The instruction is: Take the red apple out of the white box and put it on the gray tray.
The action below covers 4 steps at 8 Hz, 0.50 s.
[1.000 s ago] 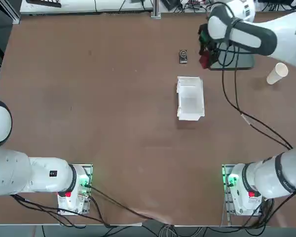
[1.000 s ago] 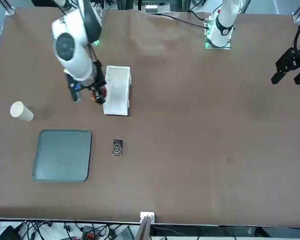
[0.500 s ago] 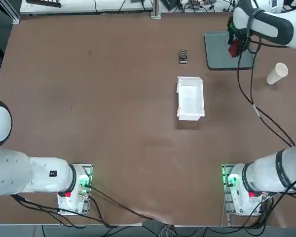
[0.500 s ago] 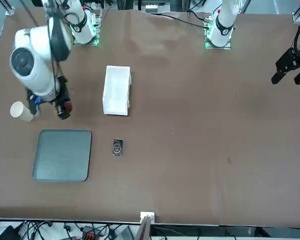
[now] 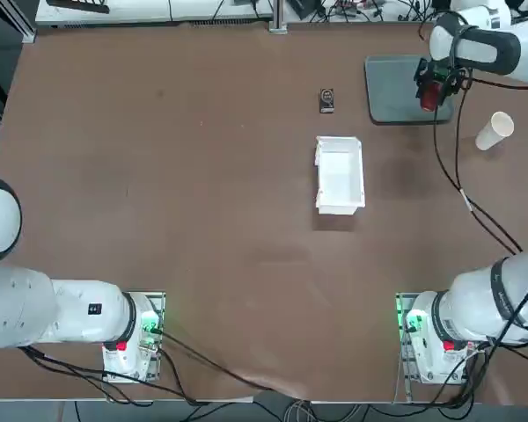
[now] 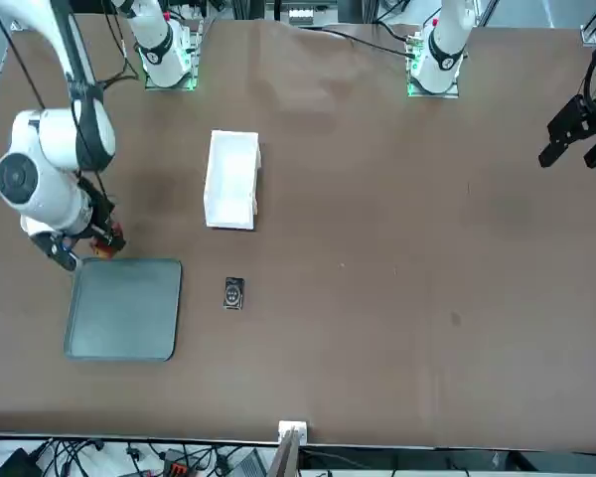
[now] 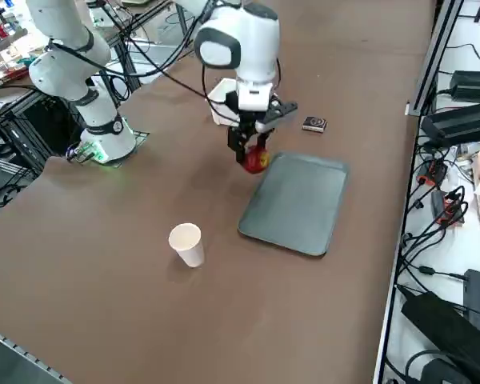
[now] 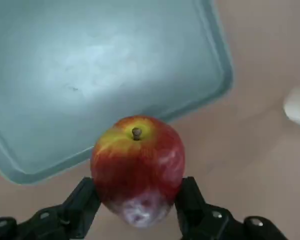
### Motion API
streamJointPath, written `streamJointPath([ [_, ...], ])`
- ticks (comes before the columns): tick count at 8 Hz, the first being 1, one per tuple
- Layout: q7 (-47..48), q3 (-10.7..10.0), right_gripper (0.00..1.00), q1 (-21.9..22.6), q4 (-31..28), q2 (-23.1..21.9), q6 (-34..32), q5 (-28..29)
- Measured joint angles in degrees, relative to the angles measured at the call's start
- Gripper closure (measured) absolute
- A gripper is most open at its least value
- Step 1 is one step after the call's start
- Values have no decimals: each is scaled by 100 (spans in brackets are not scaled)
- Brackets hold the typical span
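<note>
Apple [image 8: 138, 170], glossy, roundish, red-yellow: was pinched in the right gripper [image 8: 138, 197], its fingers closed on it, above the smooth tray's [image 8: 85, 75] edge. Box [image 5: 340, 176]: white, rectangular, empty.

A brown tabletop [image 5: 202, 220] fills the middle of the scene; black cables and dark equipment crowd a white surface [image 7: 456, 264] beyond its far edge; gray floor [image 7: 16, 360] shows past the table's left edge.
</note>
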Motion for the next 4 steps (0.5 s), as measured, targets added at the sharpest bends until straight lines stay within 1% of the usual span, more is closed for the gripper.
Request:
streamJointPath([
  [2,-995,25,16,-14,744,783,94,-98],
  [3,-1274,45,16,-8,1166,1161,93,-128],
  [4,-1478,47,16,-10,1411,1446,90,-134],
])
